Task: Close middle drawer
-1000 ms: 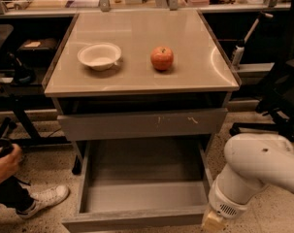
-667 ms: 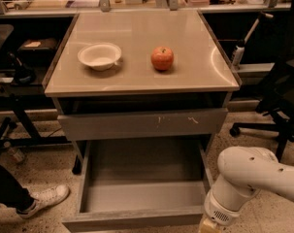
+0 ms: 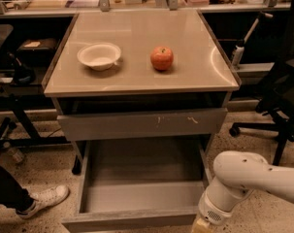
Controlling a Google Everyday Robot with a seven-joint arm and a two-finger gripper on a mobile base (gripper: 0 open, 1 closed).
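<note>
Since a second ago the white arm has swung leftward, bringing the gripper (image 3: 203,226) to the 5 o'clock edge of the view, just beside the front right corner of the open drawer (image 3: 137,198). Only its top shows, so whether it is touching the panel cannot be told. The drawer stands pulled out at 6 o'clock, below the scratched drawer front (image 3: 141,125). Likely step: lining up. Next, the gripper should meet the plain front squarely and push toward 12 o'clock.
</note>
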